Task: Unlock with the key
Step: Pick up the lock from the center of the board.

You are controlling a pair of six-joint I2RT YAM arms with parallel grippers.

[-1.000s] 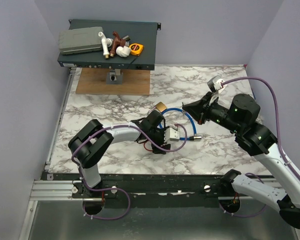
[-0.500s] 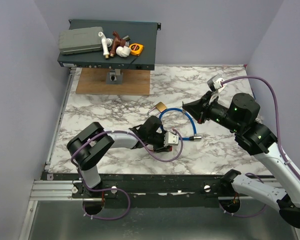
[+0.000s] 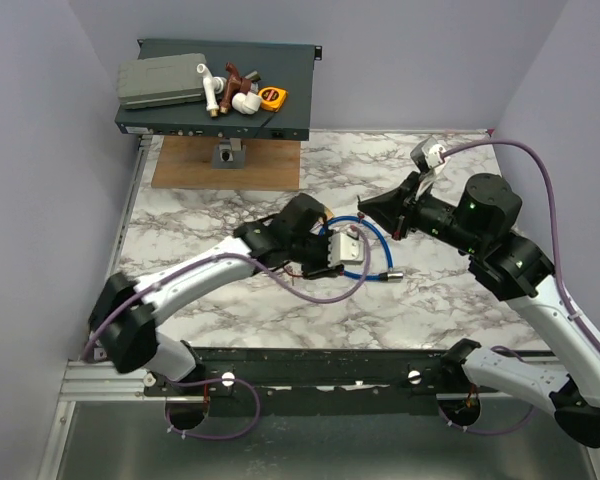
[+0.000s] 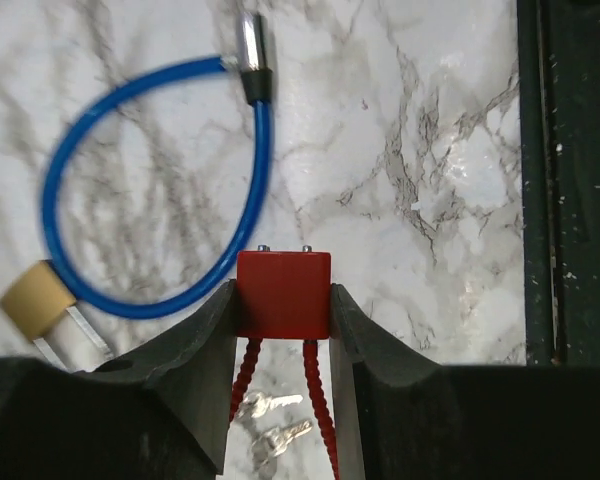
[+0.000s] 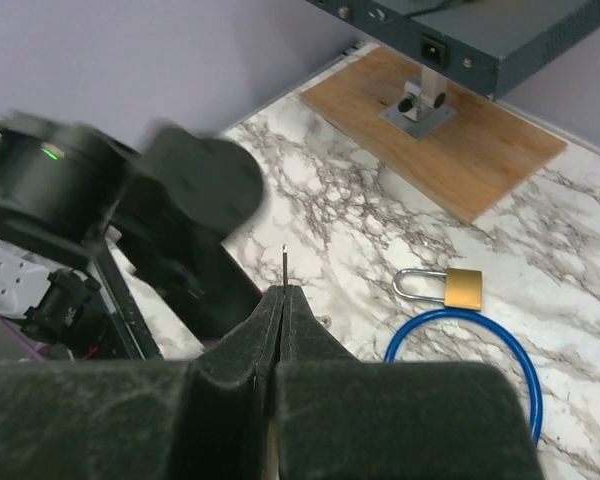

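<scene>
My left gripper is shut on a small red block, and two red cords hang from it. Under it, two tiny silver keys lie on the marble. My right gripper is shut on the key: only a thin metal blade shows, edge-on, past its fingertips. In the top view, the right gripper hangs just right of the left gripper. A blue cable lock and a brass padlock lie on the table beyond the red block.
A dark rack unit with loose items on top stands on a wooden board at the back left. The brass padlock and blue cable lock lie mid-table. The black front rail runs close by.
My left gripper closed on the red block and lifted it almost straight up as the arm stretched out. The right gripper shifted slightly left and stayed shut.
</scene>
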